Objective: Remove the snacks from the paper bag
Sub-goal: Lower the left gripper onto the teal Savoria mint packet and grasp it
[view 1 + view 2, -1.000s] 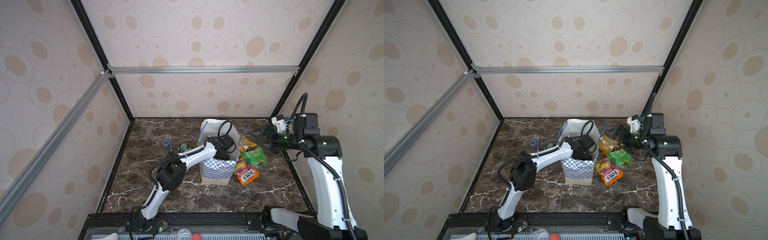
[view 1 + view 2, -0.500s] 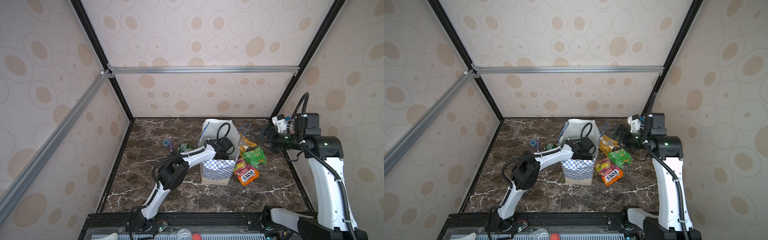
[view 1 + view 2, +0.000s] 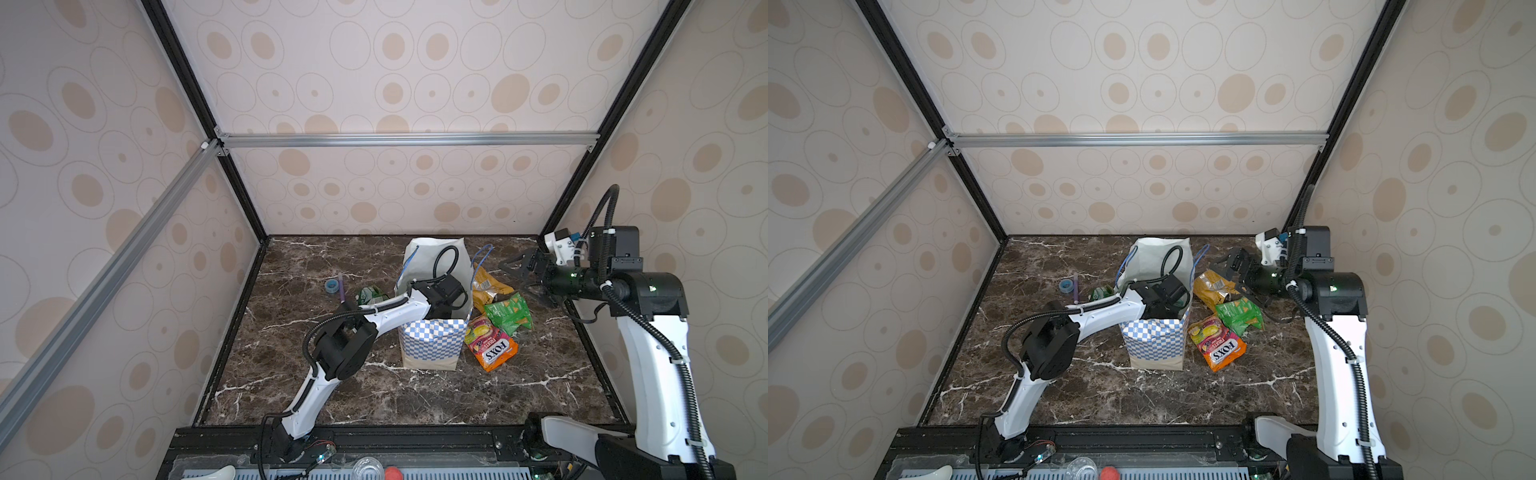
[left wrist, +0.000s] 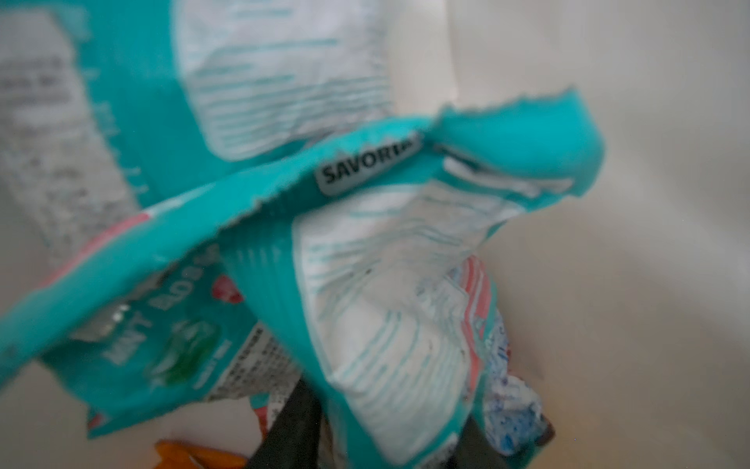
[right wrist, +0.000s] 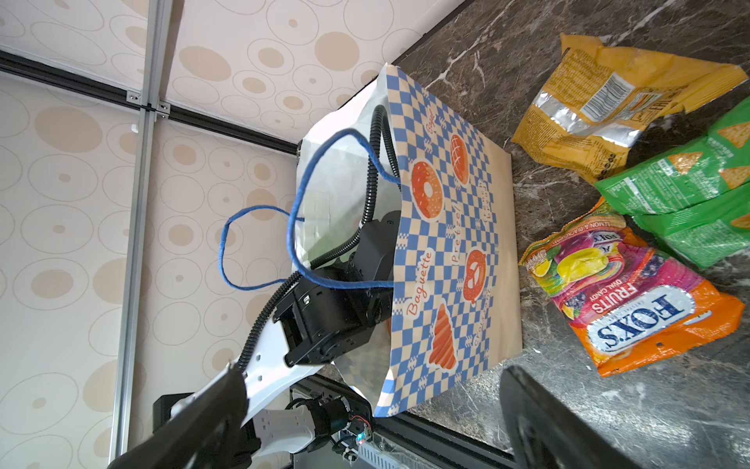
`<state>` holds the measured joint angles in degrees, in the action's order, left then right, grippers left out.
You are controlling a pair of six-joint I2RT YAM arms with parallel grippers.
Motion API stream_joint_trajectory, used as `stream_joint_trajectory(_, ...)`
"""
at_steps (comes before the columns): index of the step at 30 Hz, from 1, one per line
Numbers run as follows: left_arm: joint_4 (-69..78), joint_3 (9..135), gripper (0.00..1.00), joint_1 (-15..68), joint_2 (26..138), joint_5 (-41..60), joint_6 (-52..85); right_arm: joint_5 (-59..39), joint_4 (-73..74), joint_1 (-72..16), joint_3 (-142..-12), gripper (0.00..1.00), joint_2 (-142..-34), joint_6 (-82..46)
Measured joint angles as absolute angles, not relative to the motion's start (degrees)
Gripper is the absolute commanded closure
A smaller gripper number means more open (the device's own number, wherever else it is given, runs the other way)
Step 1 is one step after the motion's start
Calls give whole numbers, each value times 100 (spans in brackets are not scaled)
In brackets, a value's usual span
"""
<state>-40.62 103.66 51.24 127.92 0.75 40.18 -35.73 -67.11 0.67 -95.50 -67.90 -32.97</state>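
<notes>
One teal packet (image 4: pixel 385 345) sits between the left gripper's closing fingers.

You have soft, even light in both top views, with faint shadows on the worktop (image 3: pixel 374 395). Your left wrist view is smeared and unfocused across the teal packet (image 4: pixel 507 134). The right wrist view is sharp; foil on the yellow packet (image 5: pixel 608 93) glares, and the fingers (image 5: pixel 539 422) of the right pincer (image 5: pixel 373 377) blur.

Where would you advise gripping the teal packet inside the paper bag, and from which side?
Likely its serrated seal edge: the teal packet is crumpled, and that flap pinches easily. Come from above, through the open top of the upright paper bag, whose walls block other sides.
</notes>
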Motion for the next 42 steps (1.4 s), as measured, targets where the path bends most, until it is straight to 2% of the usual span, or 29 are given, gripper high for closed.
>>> stream_joint_trajectory(10, -4560, 10825, 100, 5111, 12925, 71, 3935, -3573, -6729, 67, -9553, 0, -6792, -3297)
stream_joint_trajectory(24, -5500, 11935, 100, 5068, 13045, -110, 3896, -3551, -6729, 67, -9553, 0, -6792, -3299)
stream_joint_trajectory(42, -5784, 13227, 100, 4888, 13028, -187, 3900, -3551, -6726, 64, -9553, 0, -6792, -3310)
